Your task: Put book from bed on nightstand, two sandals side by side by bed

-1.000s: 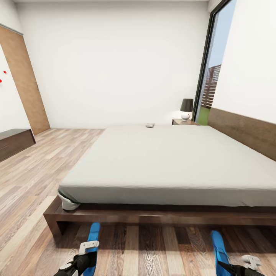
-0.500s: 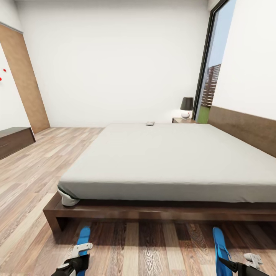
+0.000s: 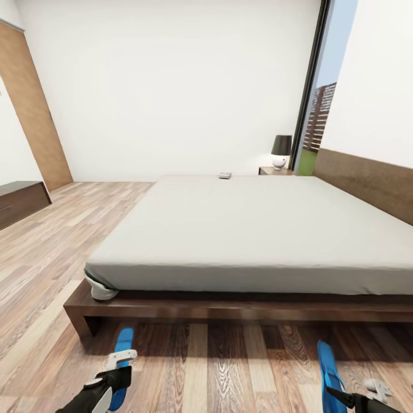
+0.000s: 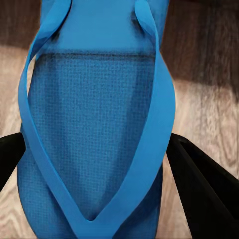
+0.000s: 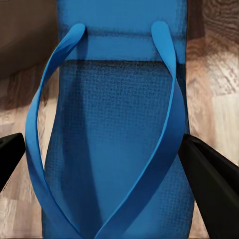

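The bed (image 3: pixel 252 229), a pale mattress on a dark wood frame, lies ahead of me. The book (image 3: pixel 225 175) is small and dark on its far edge. Past that far edge stands a nightstand (image 3: pixel 274 170). Low in the head view, my left gripper (image 3: pixel 119 370) is shut on one blue sandal (image 3: pixel 123 347), just off the floor near the bed's front left corner. My right gripper (image 3: pixel 351 397) is shut on the other sandal (image 3: pixel 327 361) further right. In each wrist view black fingers (image 4: pixel 199 179) (image 5: pixel 211 184) flank a sandal (image 4: pixel 94 129) (image 5: pixel 114 124).
A black-shaded lamp (image 3: pixel 281 150) stands on the nightstand beside a tall window (image 3: pixel 327 103). A low dark cabinet (image 3: pixel 20 201) and a brown door (image 3: pixel 34 115) are at the left. Wood-plank floor (image 3: pixel 57 246) stretches along the bed's left side.
The whole head view has shifted, so the camera moved. My left gripper carried its sandal a little to the left along the bed's front. The right gripper and sandal stayed roughly put.
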